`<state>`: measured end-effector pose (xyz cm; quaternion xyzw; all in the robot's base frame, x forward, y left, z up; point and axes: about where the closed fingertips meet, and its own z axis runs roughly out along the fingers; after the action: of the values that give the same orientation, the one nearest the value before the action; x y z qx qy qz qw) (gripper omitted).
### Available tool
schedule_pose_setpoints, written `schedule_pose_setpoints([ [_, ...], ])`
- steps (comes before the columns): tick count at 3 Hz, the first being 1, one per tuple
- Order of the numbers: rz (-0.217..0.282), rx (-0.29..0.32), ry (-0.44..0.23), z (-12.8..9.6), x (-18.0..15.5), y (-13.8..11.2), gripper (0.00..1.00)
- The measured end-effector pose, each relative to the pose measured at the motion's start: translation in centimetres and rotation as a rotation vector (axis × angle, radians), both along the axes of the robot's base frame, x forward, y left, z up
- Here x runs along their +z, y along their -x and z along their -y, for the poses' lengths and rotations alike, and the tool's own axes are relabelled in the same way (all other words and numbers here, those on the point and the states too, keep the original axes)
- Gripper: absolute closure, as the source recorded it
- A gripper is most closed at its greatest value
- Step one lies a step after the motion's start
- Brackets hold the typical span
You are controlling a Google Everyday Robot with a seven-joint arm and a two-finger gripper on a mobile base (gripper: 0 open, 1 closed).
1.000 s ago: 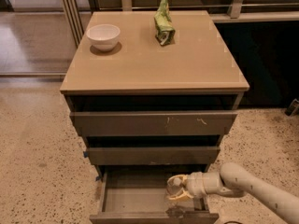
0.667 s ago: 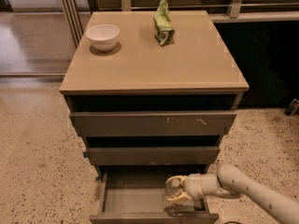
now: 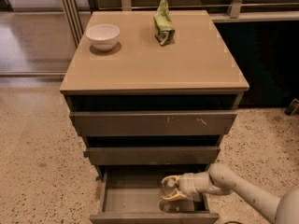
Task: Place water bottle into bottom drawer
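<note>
Leftward and slightly lower than a second ago, the gripper (image 3: 171, 189) hangs inside the open bottom drawer (image 3: 133, 199), its fingers clamped on the bottle (image 3: 168, 185) just above the drawer floor. A bowl (image 3: 103, 35) and a snack bag (image 3: 163, 24) sit on the cabinet top (image 3: 187, 64).

I count three drawers: one wide scratched drawer (image 3: 154, 123), one middle drawer (image 3: 154, 155) and one bottom drawer (image 3: 131, 197). On the tabletop (image 3: 187, 64) there is one white bowl (image 3: 103, 35) and one green snack bag (image 3: 163, 21). I have one arm (image 3: 243, 190) and one gripper (image 3: 172, 188), which is over the bottom drawer and closed on the one water bottle (image 3: 170, 185).
</note>
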<state>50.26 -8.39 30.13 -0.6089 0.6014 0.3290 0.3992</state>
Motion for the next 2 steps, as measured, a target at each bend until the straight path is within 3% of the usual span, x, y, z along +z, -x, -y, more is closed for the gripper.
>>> schedule_pose_setpoints([
  [2,-0.024,0.007,0.004,-0.3,-4.3,-2.5,1.00],
])
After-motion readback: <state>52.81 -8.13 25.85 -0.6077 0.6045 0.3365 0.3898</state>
